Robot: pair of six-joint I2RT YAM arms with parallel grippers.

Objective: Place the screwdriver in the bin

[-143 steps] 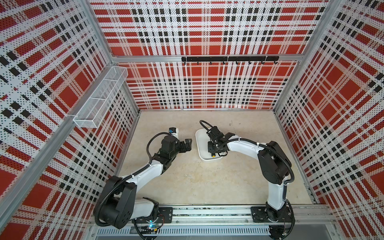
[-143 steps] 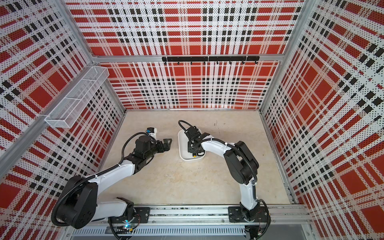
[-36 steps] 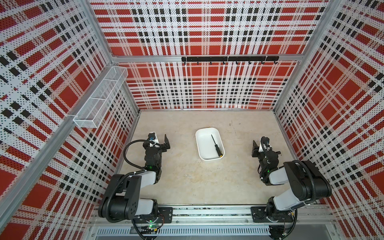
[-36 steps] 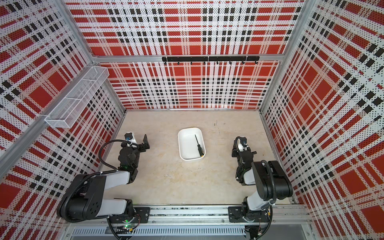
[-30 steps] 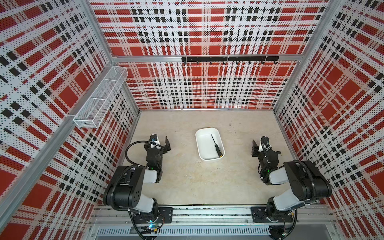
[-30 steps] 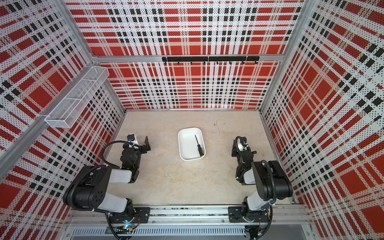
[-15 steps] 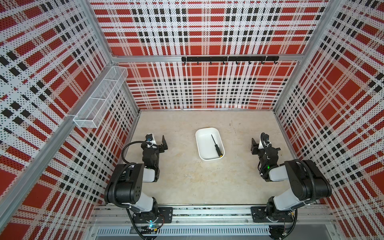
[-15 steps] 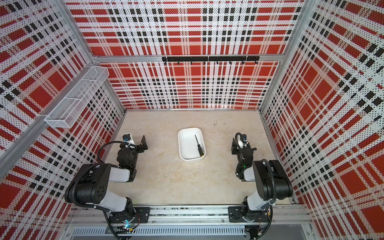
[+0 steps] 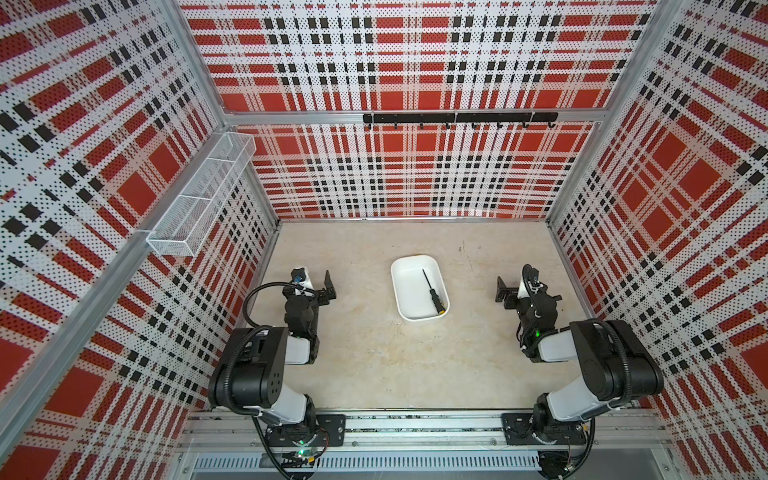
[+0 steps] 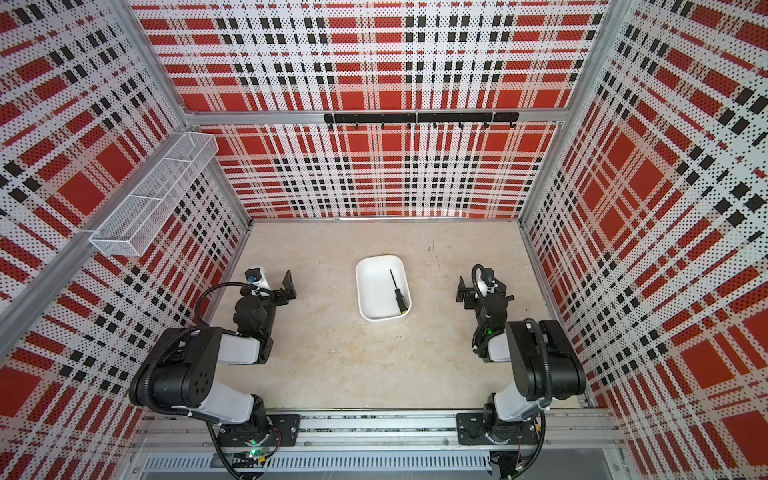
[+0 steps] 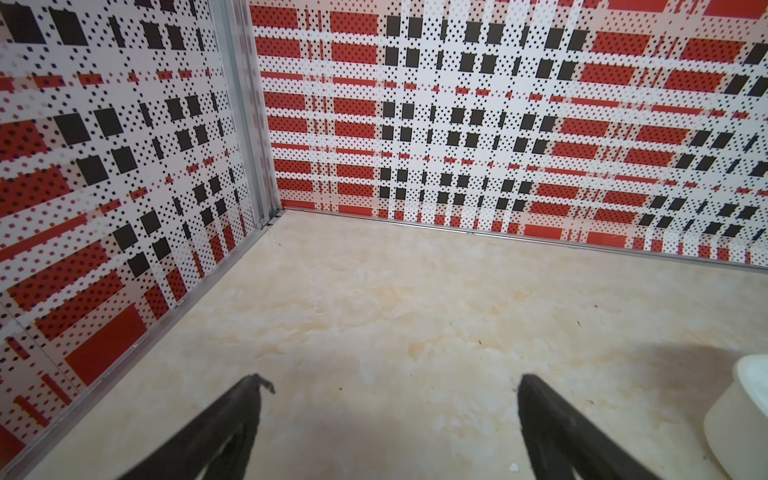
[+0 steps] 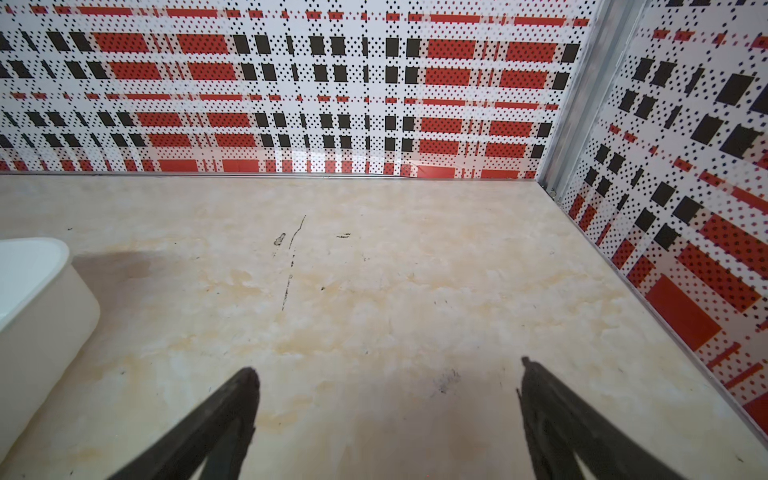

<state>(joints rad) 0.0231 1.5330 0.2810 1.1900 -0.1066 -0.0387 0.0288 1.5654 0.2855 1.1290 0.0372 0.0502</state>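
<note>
The screwdriver [image 9: 434, 293] [image 10: 399, 293], black-handled with a yellow end cap, lies loose inside the white bin [image 9: 415, 260] [image 10: 376, 262] at mid-table in both top views. My left gripper [image 9: 314, 280] [image 11: 392, 380] rests low near the left wall, open, with only bare table between its fingers. My right gripper [image 9: 516, 287] [image 12: 387, 368] sits low near the right wall, also open and holding nothing. Each wrist view catches just a corner of the bin [image 11: 744, 411] [image 12: 37, 316]; the screwdriver does not show there.
A white wire-mesh basket [image 9: 199, 199] hangs on the left wall. A black hook rail [image 9: 457, 118] runs along the back wall. Plaid perforated walls close three sides. Both arms are folded back near the front rail [image 9: 415, 428].
Both arms have drawn back from the bin to their own sides, leaving the screwdriver lying in it. Over the last second the right gripper's jaws spread wider and both grippers shifted slightly.
</note>
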